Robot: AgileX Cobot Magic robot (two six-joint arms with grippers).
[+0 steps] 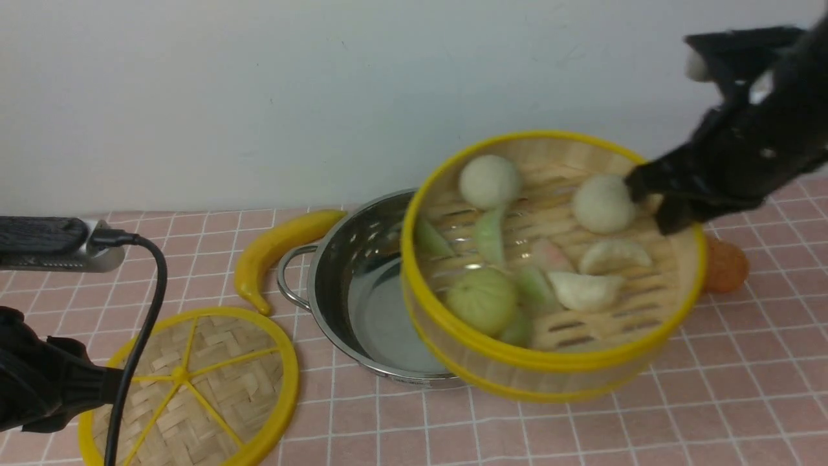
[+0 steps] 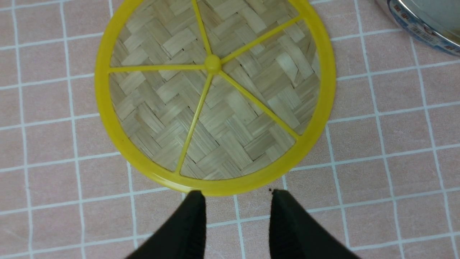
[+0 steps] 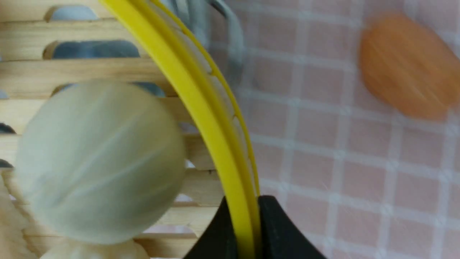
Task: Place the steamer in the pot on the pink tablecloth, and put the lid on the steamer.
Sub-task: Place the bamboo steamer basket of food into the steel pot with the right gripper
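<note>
The steamer [image 1: 608, 369], a bamboo basket with yellow rim holding white and pale-green buns, hangs tilted in the air, overlapping the right side of the steel pot [image 1: 362, 304] on the pink tablecloth [image 1: 711, 401]. My right gripper [image 1: 650, 197] is shut on the steamer's far right rim [image 3: 215, 144], one finger inside and one outside. The lid [image 1: 194, 388], a flat woven disc with yellow spokes, lies on the cloth at the front left. My left gripper [image 2: 237, 198] is open and empty, just short of the lid's rim [image 2: 230, 185].
A yellow toy banana [image 1: 278, 252] lies behind the lid, left of the pot's handle. An orange toy fruit [image 1: 724, 265] sits right of the steamer and shows in the right wrist view [image 3: 406, 68]. A white wall stands behind. The pot's edge [image 2: 424, 32] shows near the lid.
</note>
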